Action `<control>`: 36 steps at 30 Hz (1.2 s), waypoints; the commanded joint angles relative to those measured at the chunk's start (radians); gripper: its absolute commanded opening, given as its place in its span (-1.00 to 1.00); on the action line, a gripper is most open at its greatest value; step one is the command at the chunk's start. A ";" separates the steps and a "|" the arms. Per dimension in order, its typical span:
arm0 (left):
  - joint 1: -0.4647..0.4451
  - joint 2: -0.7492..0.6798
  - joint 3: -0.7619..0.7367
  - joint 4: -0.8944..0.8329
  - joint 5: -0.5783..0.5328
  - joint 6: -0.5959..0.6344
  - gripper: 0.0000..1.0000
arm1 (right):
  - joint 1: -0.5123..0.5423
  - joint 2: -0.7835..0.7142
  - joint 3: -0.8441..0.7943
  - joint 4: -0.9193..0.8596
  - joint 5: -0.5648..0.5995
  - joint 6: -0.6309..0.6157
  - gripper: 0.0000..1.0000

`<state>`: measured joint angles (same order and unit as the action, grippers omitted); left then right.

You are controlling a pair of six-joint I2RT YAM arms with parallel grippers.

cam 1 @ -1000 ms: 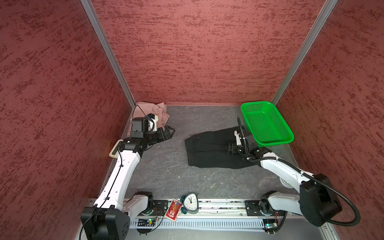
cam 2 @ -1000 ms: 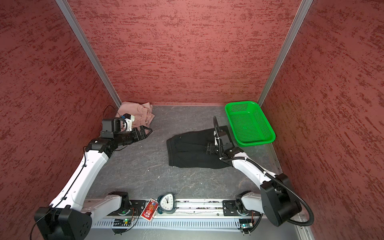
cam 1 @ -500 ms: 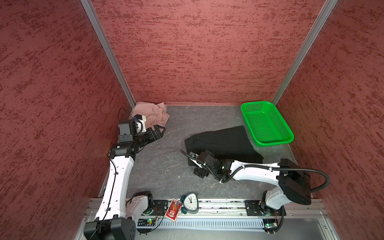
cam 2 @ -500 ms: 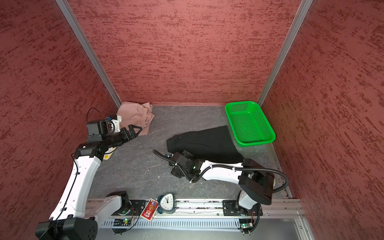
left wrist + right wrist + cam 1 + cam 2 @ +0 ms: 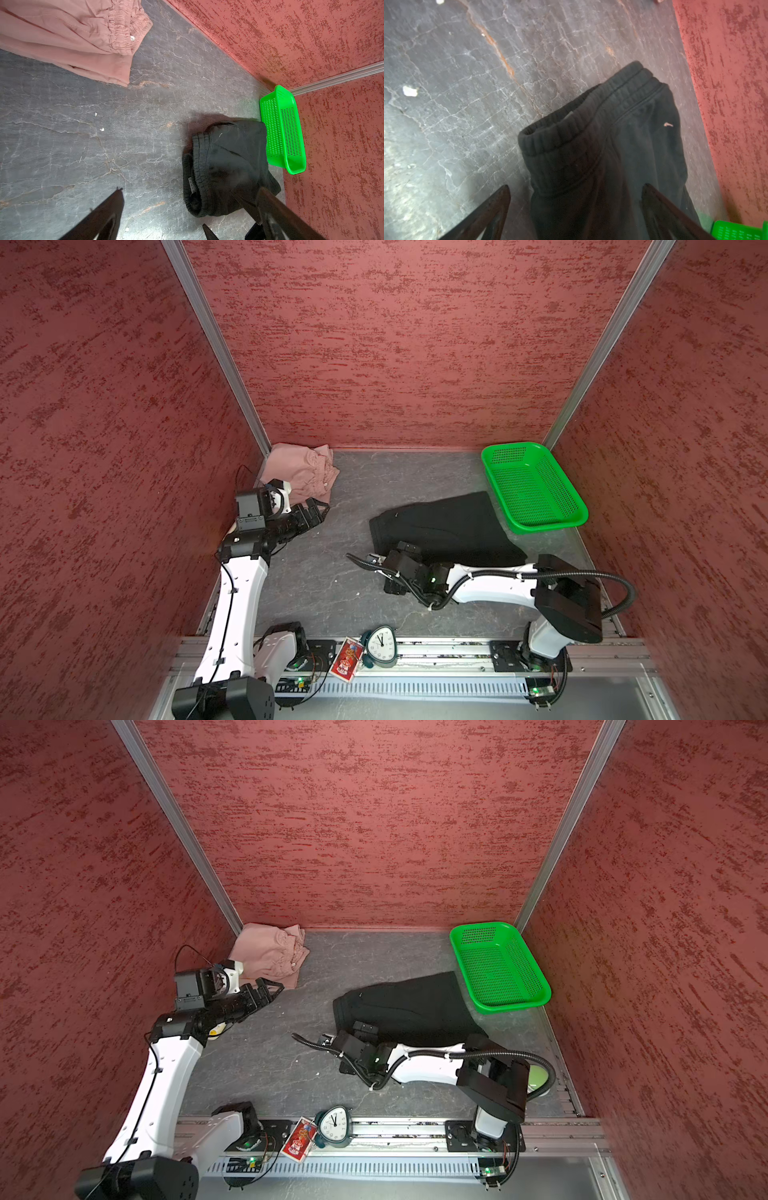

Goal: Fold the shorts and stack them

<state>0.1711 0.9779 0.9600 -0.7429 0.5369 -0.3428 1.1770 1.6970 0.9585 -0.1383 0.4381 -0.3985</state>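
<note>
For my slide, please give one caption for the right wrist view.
Open right claw poised over the black shorts lying on the grey marbled tabletop.

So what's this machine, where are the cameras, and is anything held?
Two white robot arms, each ending in a two-fingered gripper. Two pictures look down from overhead; two come from cameras on the wrists. On the grey table lie pink shorts in the far left corner, black shorts in the middle and a green basket far right; a clock stands at the front. The left gripper is open near the pink shorts; the right gripper is open over the black shorts. Neither holds anything.
</note>
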 commanded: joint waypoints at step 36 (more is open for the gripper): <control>-0.349 0.122 -0.561 0.876 -0.012 -0.639 0.99 | -0.088 0.016 -0.106 0.422 -0.235 0.270 -1.00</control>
<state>-0.1356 1.0462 0.4347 -0.1925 0.5423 -0.8047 1.0966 1.7466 0.8700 0.1886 0.2626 -0.1802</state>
